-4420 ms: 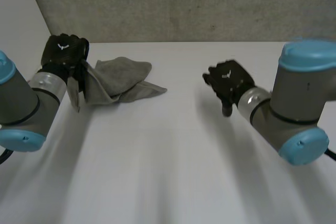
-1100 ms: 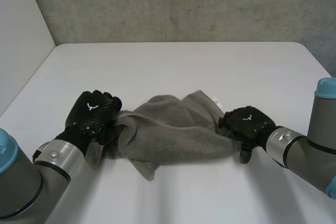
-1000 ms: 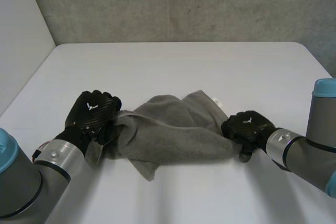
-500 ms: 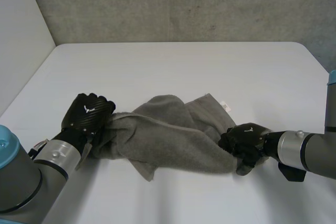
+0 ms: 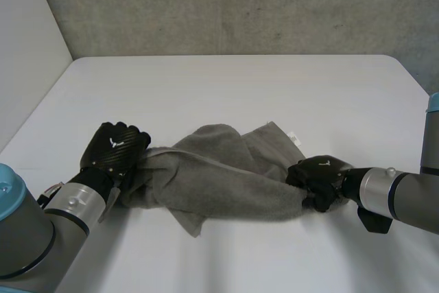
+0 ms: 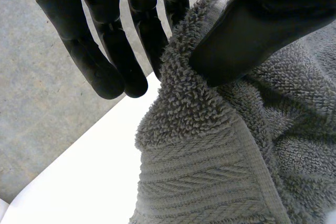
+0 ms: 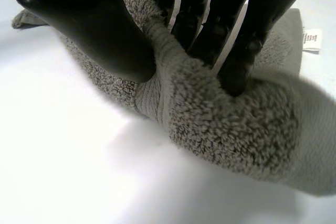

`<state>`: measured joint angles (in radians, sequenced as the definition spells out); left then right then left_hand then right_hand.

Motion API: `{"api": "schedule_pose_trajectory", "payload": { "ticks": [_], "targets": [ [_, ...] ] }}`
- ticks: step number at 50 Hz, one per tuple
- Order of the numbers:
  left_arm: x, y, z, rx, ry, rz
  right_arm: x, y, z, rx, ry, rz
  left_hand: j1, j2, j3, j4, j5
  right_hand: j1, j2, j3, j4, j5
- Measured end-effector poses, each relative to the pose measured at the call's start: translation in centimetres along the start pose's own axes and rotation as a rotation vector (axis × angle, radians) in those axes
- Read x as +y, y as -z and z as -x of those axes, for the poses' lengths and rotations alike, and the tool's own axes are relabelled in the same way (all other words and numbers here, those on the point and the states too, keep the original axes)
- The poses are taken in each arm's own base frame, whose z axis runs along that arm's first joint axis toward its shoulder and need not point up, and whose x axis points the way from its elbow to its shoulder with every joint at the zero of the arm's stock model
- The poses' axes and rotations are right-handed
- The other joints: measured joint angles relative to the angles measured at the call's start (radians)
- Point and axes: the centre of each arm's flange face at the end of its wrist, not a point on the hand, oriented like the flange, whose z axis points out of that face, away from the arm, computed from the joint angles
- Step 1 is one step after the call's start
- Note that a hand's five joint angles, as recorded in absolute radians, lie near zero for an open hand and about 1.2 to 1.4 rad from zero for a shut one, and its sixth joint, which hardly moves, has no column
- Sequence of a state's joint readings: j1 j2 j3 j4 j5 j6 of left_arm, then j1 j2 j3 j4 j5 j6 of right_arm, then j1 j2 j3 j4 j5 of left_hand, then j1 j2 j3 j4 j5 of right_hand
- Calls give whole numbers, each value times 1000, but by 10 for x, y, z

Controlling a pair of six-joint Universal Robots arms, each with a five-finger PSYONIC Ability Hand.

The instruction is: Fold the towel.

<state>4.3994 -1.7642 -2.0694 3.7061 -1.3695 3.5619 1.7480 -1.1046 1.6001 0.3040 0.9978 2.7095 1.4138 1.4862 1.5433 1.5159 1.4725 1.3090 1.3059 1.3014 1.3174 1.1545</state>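
Observation:
A grey terry towel (image 5: 219,180) lies bunched and stretched across the near middle of the white table (image 5: 233,94). My left hand (image 5: 115,150) grips the towel's left end; in the left wrist view its thumb (image 6: 247,30) pinches a fold of the towel (image 6: 210,145) against the fingers (image 6: 105,61). My right hand (image 5: 317,178) holds the right end. The right wrist view has its thumb (image 7: 89,24) and fingers (image 7: 231,40) pinching a ridge of towel (image 7: 220,119) just above the table. A small white label (image 5: 295,138) sticks out at the far right corner.
A grey concrete wall (image 5: 233,5) runs behind the table's far edge. A white panel (image 5: 27,53) stands along the left side. Bare tabletop stretches from the towel to the far edge.
My right hand has closed its fingers on the towel's right end and pulled it slightly right and toward me, stretching the cloth. My left hand kept its grip and shifted a little left.

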Motion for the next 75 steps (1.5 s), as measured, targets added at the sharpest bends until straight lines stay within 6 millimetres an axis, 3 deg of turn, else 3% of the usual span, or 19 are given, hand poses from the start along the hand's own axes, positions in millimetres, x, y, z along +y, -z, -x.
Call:
{"api": "schedule_pose_trajectory", "payload": {
  "ticks": [6, 11, 15, 22, 34, 42, 46, 48, 52, 57, 62, 64, 68, 72, 75],
  "targets": [
    [0, -1, 0, -1, 0, 0, -6, -1, -14, 55, -17, -63, 0, -3, -10, -5, -1, 0, 0, 9, 13, 5],
    [3, -3, 0, 0, 2, 7, -19, 5, -30, 140, -27, -197, -143, -214, -269, -252, -193, 0, 0, 9, 13, 5],
    [6, -4, 0, -4, 3, 16, -26, 11, -32, 181, 3, -284, -264, -335, -379, -362, -316, 0, 0, 9, 13, 5],
    [14, -11, 8, -87, 1, 42, -35, 23, -29, 265, 85, -405, -277, -353, -401, -374, -335, 1, 0, 9, 13, 5],
    [18, -16, 20, -197, -66, 64, -40, 33, -51, 505, 87, -419, -321, -395, -449, -421, -380, 1, 10, 14, 13, 5],
    [19, -13, 20, -196, -127, 80, -41, 36, -54, 547, 82, -413, -364, -437, -492, -468, -423, 1, 10, 15, 13, 5],
    [20, -11, 19, -188, -141, 88, -43, 38, -53, 547, 88, -420, -186, -261, -316, -285, -249, 1, 10, 15, 13, 5],
    [19, -10, 18, -183, -145, 91, -46, 40, -51, 545, 98, -425, 20, -12, -62, -37, -17, 1, 10, 15, 13, 5],
    [14, -8, 19, -181, -148, 88, -52, 45, -48, 545, 125, -431, 20, 15, -11, 0, 2, 1, 10, 15, 13, 5],
    [-15, -3, 30, -203, -150, 34, -74, 64, -40, 556, 210, -461, 20, 15, -8, 0, 1, 1, 10, 15, 13, 5],
    [-72, 7, 52, -265, -156, -101, -118, 103, -27, 582, 321, -535, 20, 15, -6, 0, 2, 1, 11, 17, 13, 5],
    [-110, 17, 65, -302, -157, -187, -138, 122, -21, 590, 361, -552, 20, 15, -6, 0, 1, 1, 13, 21, 13, 5],
    [-159, 36, 81, -337, -148, -275, -162, 150, -11, 591, 416, -530, 20, 15, -4, 0, 2, 2, 13, 24, 13, 5],
    [-185, 48, 92, -336, -131, -272, -170, 157, -7, 570, 472, -446, 20, 15, -4, 0, 2, 2, 13, 26, 13, 7],
    [-183, 44, 92, -297, -119, -210, -169, 149, -7, 540, 536, -357, 20, 15, -4, 0, 2, 2, 13, 26, 13, 7]
  ]
}}
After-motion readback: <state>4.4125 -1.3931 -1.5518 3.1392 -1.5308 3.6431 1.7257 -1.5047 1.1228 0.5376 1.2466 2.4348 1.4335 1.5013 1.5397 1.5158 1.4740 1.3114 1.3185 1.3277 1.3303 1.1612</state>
